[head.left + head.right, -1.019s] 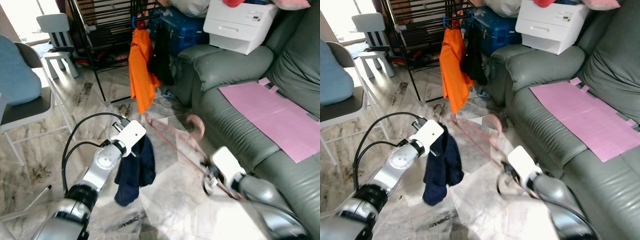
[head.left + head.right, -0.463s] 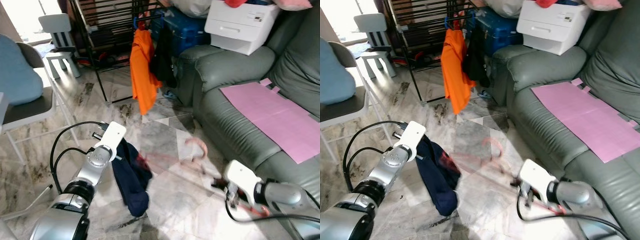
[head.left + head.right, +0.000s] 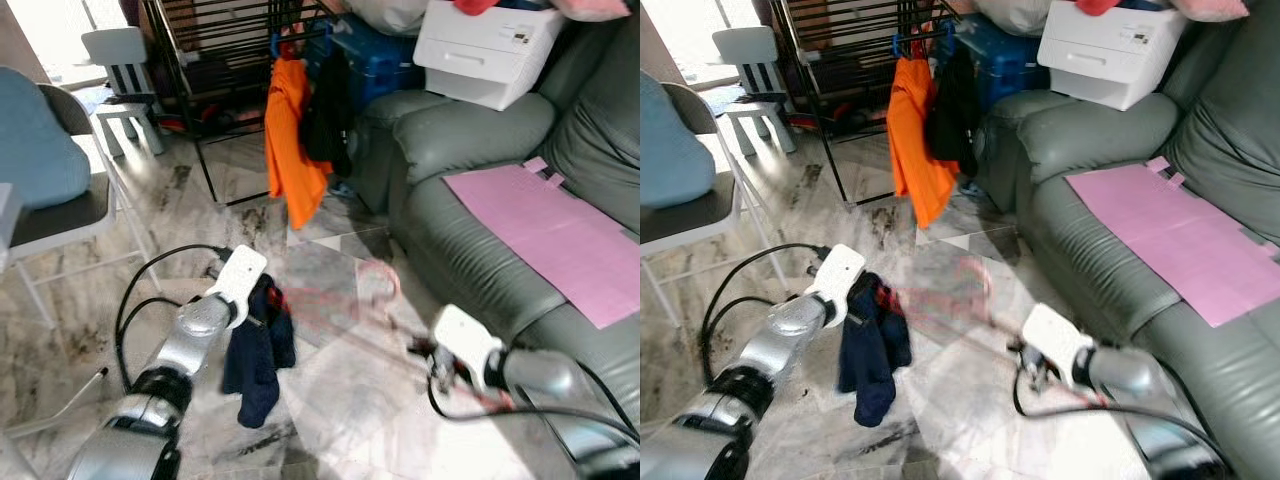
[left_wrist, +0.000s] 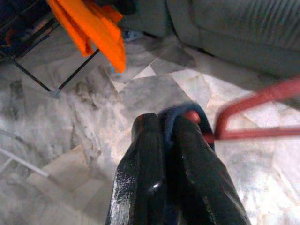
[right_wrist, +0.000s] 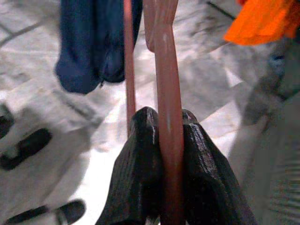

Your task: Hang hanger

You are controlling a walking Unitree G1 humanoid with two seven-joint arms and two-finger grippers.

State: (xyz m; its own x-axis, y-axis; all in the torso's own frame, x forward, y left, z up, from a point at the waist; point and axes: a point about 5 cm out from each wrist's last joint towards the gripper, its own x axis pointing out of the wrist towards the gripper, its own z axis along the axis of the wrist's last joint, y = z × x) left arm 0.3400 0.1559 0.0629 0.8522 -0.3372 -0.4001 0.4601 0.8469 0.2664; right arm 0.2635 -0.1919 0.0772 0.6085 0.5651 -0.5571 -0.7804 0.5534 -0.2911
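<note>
Pink hanger held between both of my hands above the marble floor, a navy garment hanging from my left hand.

My right hand (image 5: 164, 140) is clenched on the hanger (image 5: 167, 89) bar at about 4 o'clock in the head view. My left hand (image 4: 168, 136) is clamped on the navy garment (image 3: 258, 355) at the hanger's other end, about 8 o'clock. The clothes rack (image 3: 225, 60), carrying an orange garment (image 3: 293, 150), stands at 12 o'clock, well apart from the hanger.
</note>
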